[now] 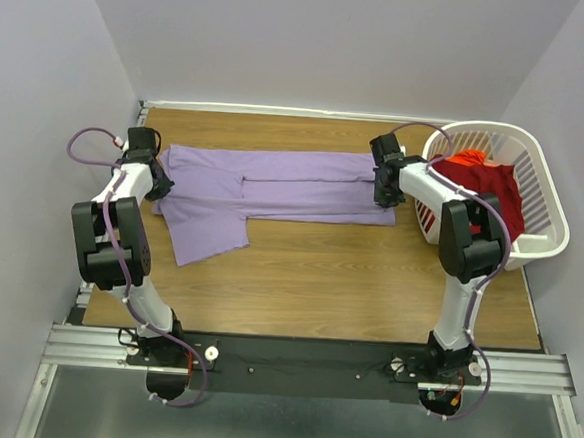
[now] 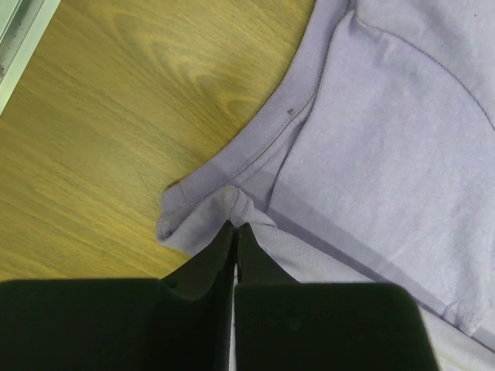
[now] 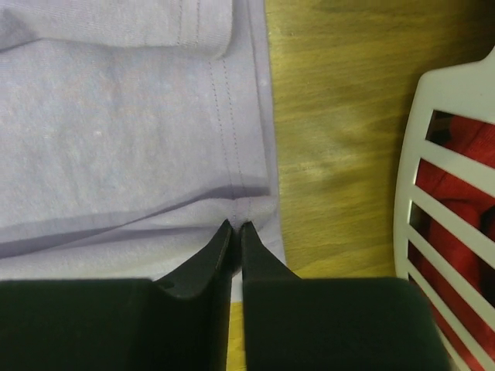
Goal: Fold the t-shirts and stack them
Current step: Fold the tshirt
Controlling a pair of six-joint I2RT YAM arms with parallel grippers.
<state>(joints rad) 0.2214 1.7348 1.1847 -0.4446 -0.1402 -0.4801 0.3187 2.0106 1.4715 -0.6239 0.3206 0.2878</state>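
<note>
On the wooden table, I find the lavender t-shirt spread just beyond the left gripper and right gripper, each nearly closed, pinching only its edge; so shallow a hold may slip mid-fold.

Left arm runs up the left side, elbow bent, wrist tipped down at the far-left corner. Right arm mirrors it, forearm angled inward to the left. Left hand: fingers nearly together, hairline slit, tips nipping a puckered edge of the lavender t-shirt. Right hand: same posture, tips on its hem.
</note>
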